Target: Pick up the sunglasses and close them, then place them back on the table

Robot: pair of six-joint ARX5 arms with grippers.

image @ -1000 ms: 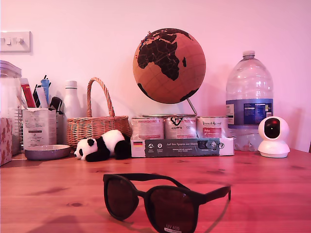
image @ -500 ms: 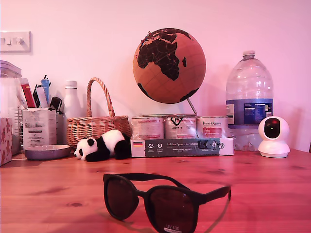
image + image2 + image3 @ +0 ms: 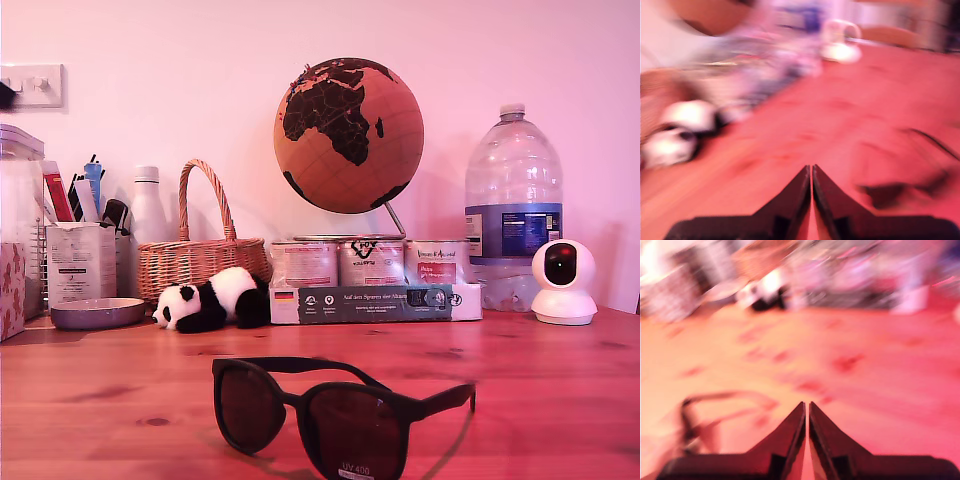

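Observation:
The sunglasses (image 3: 335, 418) lie open on the table (image 3: 540, 380) near its front edge, lenses facing the exterior camera, a "UV 400" sticker on the nearer lens. Both wrist views are smeared by motion. My first gripper (image 3: 811, 172) is shut with nothing in it, above the wood, and the sunglasses (image 3: 910, 187) are a dark blur off to one side. My second gripper (image 3: 806, 407) is also shut and holds nothing, with the sunglasses (image 3: 705, 415) blurred beside it. Neither gripper shows clearly in the exterior view.
Along the back wall stand a globe (image 3: 348, 135), three tins in a box (image 3: 372, 290), a water bottle (image 3: 512, 205), a white camera (image 3: 562, 282), a panda toy (image 3: 212, 298), a basket (image 3: 200, 255) and a bowl (image 3: 97, 313). A dark shape (image 3: 5, 95) pokes in at the exterior view's left edge.
A small dark shape has appeared at the exterior view's left edge by the wall switch. The sunglasses have not moved.

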